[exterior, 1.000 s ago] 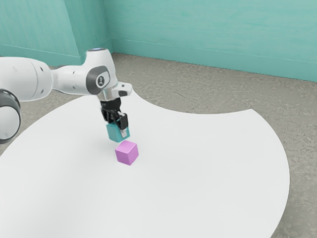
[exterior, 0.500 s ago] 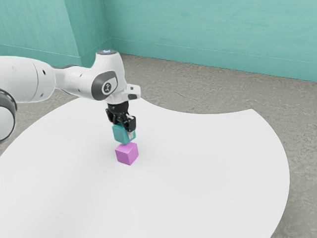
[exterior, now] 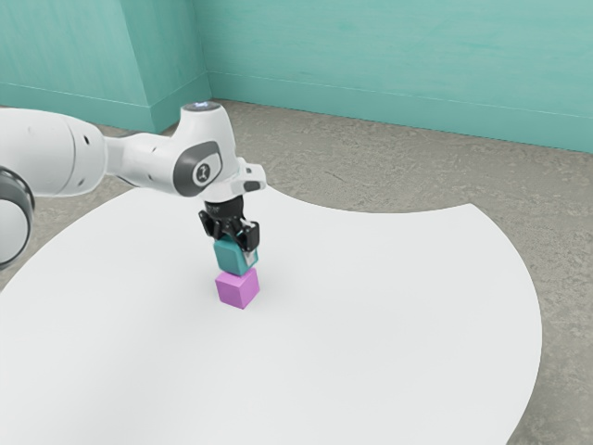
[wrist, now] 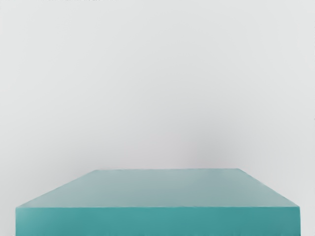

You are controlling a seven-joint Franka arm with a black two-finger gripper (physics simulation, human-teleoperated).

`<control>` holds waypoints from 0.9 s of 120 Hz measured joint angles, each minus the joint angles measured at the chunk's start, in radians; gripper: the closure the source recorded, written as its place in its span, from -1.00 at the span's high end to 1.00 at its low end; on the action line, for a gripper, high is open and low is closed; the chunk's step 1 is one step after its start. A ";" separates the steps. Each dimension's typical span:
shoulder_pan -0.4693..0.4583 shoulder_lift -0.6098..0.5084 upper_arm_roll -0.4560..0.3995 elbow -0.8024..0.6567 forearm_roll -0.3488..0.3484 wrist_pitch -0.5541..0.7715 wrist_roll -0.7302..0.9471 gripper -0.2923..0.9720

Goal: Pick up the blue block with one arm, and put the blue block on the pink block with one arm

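The white round counter [exterior: 389, 352] carries the work. On it, nearest me, sits the pink block [exterior: 237, 291]. Directly over it is the blue block [exterior: 231, 259], roughly squared to it; I cannot tell whether the two faces touch. The gripper [exterior: 233, 245] is clamped on the blue block, one finger on each side. In the wrist view the blue block [wrist: 157, 201] lies just under my hand.

Procedure, as I judge it: lower straight down until seated, part the fingers without side drag, then lift vertically. Beyond are the grey floor [exterior: 445, 158] and the teal wall [exterior: 389, 56].
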 joint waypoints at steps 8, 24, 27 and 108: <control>0.000 -0.013 0.000 -0.016 0.000 0.000 -0.008 0.07; 0.000 -0.036 0.000 -0.053 0.001 0.002 -0.022 0.07; 0.000 -0.038 0.000 -0.056 0.001 0.003 -0.024 0.06; 0.000 -0.065 -0.008 -0.086 0.002 0.005 -0.059 0.06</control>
